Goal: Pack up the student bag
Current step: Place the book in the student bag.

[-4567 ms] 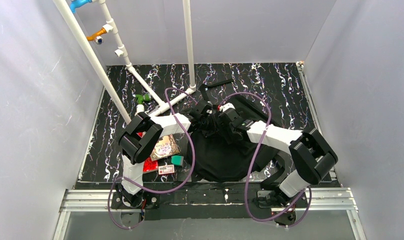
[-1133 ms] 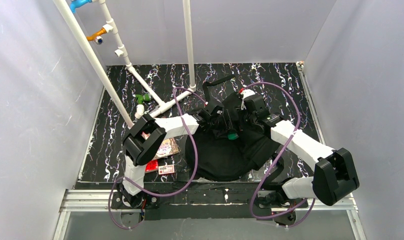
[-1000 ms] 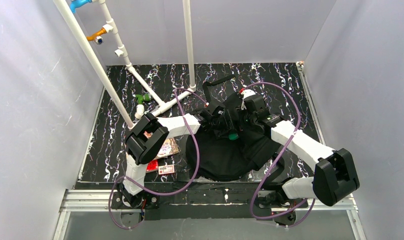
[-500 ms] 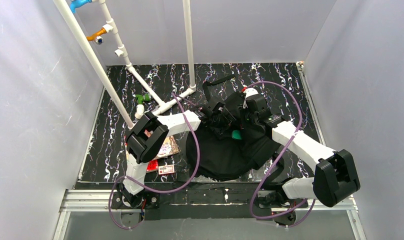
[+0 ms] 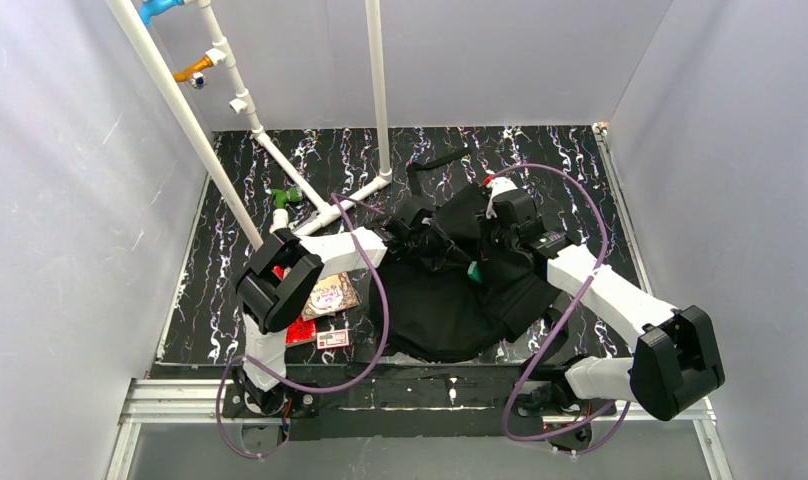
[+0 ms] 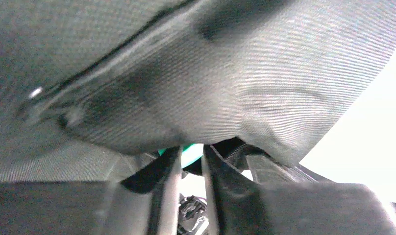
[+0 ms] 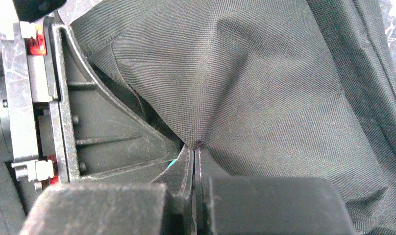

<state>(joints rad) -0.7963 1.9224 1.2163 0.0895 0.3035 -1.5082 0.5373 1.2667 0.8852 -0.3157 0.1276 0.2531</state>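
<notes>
Both claws work the far end of the student bag (image 5: pixel 440 310), which stretches toward the desk's near edge; the right claw (image 7: pixel 196 147) pinches its fabric, while the left claw (image 6: pixel 191 155) is nearly closed, its hold unclear.

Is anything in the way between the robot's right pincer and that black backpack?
Nothing visible does. The right pincer is shut directly on a pinched fold of the black backpack, with the fabric caught between its fingers.
</notes>
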